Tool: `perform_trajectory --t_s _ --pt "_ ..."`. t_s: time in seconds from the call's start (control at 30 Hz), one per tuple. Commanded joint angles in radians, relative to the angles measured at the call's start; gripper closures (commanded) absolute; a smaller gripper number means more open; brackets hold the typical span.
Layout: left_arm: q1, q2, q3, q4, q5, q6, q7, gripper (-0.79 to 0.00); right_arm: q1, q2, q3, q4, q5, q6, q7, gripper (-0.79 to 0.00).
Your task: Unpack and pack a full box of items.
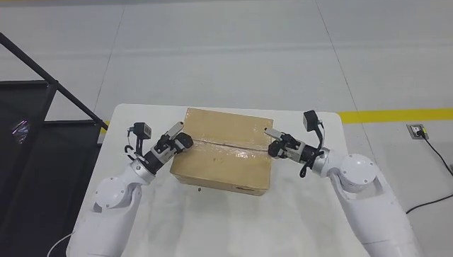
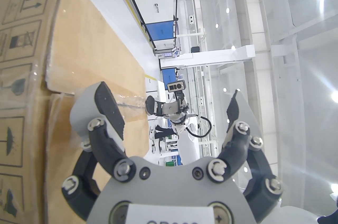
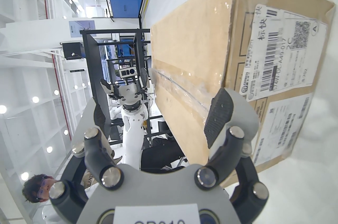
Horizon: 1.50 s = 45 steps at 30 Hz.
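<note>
Jaws (both agape) at box (image 1: pixel 225 147) ends

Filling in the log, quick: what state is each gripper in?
Left gripper: open, holding nothing, at one end of the cardboard box.
Right gripper: open, holding nothing, at the opposite end.

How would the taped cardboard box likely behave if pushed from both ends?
The cardboard box probably stays rigid, flaps taped shut. Its wide, low shape suggests sliding on the table, not tipping. Glossy tape may be slippery.
</note>
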Motion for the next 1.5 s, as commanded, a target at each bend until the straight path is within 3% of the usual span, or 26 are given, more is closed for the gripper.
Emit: perform_trajectory --t_s 0.0,0.13,0.27,0.43,0.73,1.23,1.47 --pt "0.009 0.003 -0.017 -0.006 -0.011 -0.012 0.01 -0.785 -0.016 0.002 0.017 -0.022 0.03 -0.03 0.003 -0.785" --pt "0.041 0.011 -0.069 -0.021 -0.041 -0.034 0.024 -0.785 -0.014 -0.001 -0.017 -0.068 0.05 -0.079 0.039 -0.785" --pt "0.073 0.018 -0.112 -0.02 -0.064 -0.042 0.039 -0.785 0.074 -0.025 -0.136 -0.037 0.048 -0.059 0.026 -0.785" --pt "0.096 0.021 -0.118 -0.003 -0.066 -0.031 0.041 -0.785 0.244 -0.081 -0.325 0.144 0.083 -0.033 0.02 -0.785" --pt "0.056 0.009 -0.036 0.061 -0.033 -0.019 0.068 -0.785 0.421 -0.196 -0.54 0.436 0.167 -0.132 -0.041 -0.785" --pt "0.043 -0.002 0.038 0.08 -0.071 -0.031 0.016 -0.785 0.482 -0.312 -0.648 0.598 0.203 -0.272 -0.147 -0.785" --pt "0.081 0.003 -0.027 0.078 -0.145 -0.087 0.075 -0.785 0.501 -0.349 -0.668 0.633 0.199 -0.302 -0.16 -0.785"
